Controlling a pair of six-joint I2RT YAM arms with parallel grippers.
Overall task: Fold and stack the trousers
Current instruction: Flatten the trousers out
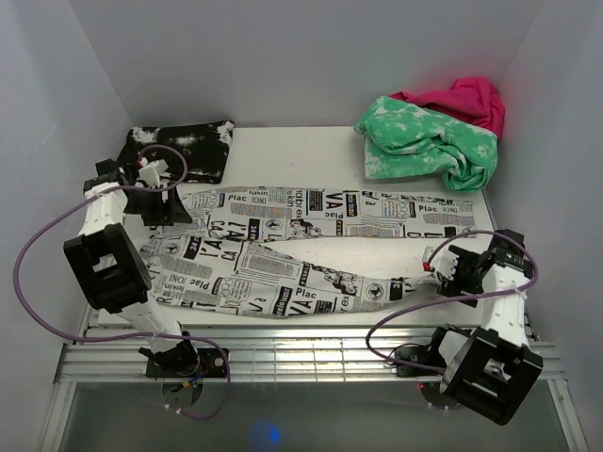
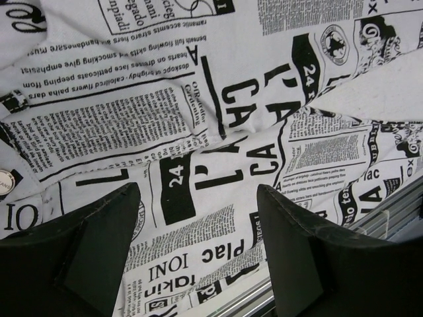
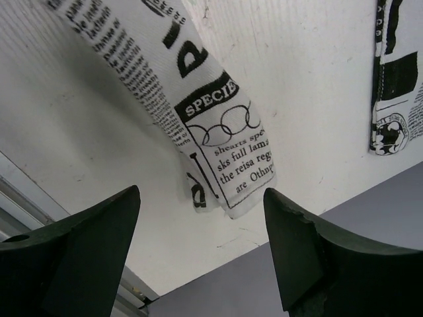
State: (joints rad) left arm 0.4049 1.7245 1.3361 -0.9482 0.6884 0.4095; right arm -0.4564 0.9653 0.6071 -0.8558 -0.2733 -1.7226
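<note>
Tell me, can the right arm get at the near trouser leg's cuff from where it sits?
Probably yes. The right gripper is open right over the cuff of the trousers, with only bare table around it and nothing lying across.

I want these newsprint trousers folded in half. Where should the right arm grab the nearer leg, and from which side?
Probably the nearer leg's hem, from above at the right end of the table. The trousers lie flat, that narrow cuff is free, apart from the other leg, and the open right gripper hovers over it.
</note>
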